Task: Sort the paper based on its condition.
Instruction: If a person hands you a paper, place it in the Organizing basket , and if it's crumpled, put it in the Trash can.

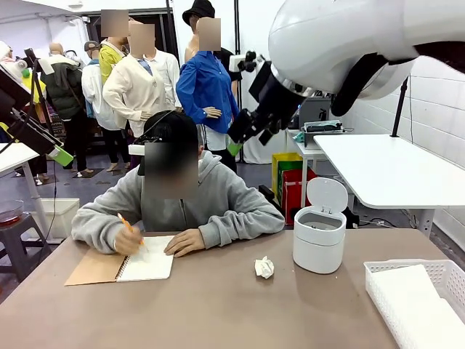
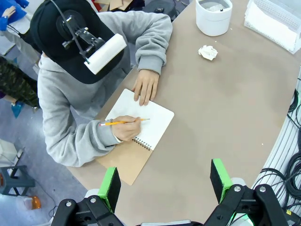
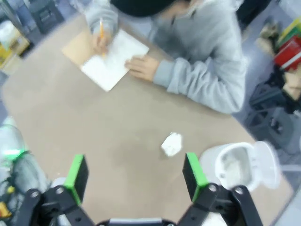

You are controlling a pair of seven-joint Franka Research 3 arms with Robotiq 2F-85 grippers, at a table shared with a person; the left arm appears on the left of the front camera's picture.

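"Brown table [image 1: 218, 313], a person [image 1: 218, 207] on the far side writing in a notebook [image 1: 149, 263]. What's there to sort?"

"One crumpled paper ball [image 1: 264, 267] mid-table, just left of the open bin [image 1: 320, 243]. Flat sheets [image 1: 410, 302] lie in the basket [image 1: 392, 264], near right."

"And the grippers?"

"Left gripper [image 2: 165, 181] and right gripper [image 3: 135, 172] both hang above the table, fingers spread wide, holding nothing."

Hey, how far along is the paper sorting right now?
Done so far, apparently: flat sheets lie in the basket. In hand: nothing; the left gripper and right gripper hover open and empty, while the person writes in the notebook. Left: the crumpled paper ball sits on the table beside the open bin.
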